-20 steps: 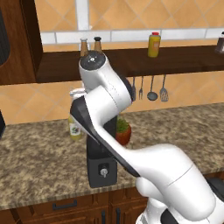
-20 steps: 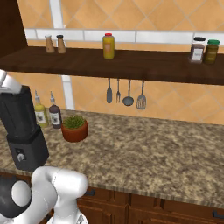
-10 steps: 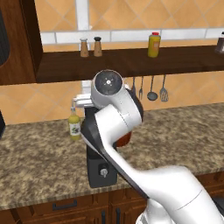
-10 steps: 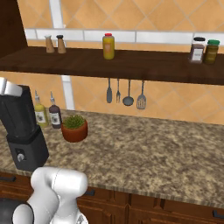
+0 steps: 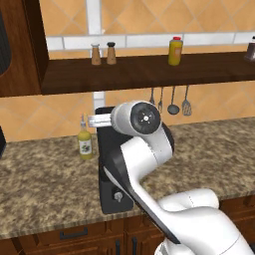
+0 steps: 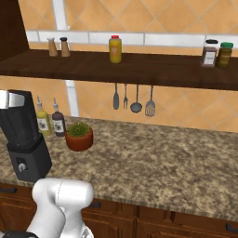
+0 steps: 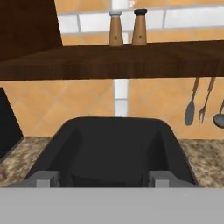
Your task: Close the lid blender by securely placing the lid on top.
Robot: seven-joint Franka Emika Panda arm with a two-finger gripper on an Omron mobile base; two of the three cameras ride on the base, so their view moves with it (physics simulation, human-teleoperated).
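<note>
Blender (image 6: pixel 23 135) stands on the granite counter (image 6: pixel 153 162) at its left part, near the front edge, with two sauce bottles (image 6: pixel 50 122) and a small potted plant (image 6: pixel 79 135) close behind it. Compared with one second ago, my arm has folded lower: the big round joint that was high near the shelf (image 5: pixel 149 69) is now down at the level of the jar top, and my wrist has come in beside the flared rim. In the hand view I look over the dark jar mouth (image 7: pixel 116 148), which is wide open and seems hollow inside, so I judge the closing is not finished yet.

My gripper (image 7: pixel 104 178) is just at the near edge of the jar, with the two grey fingertips (image 7: pixel 47 178) standing wide apart on both sides of the opening. I cannot see any lid between them. From the right base view a grey part of my hand touches or nearly touches the top left of the jar; which one, I cannot tell. The hand points roughly level toward the tiled wall, where salt and pepper shakers (image 7: pixel 127 28) stand on the shelf.
</note>
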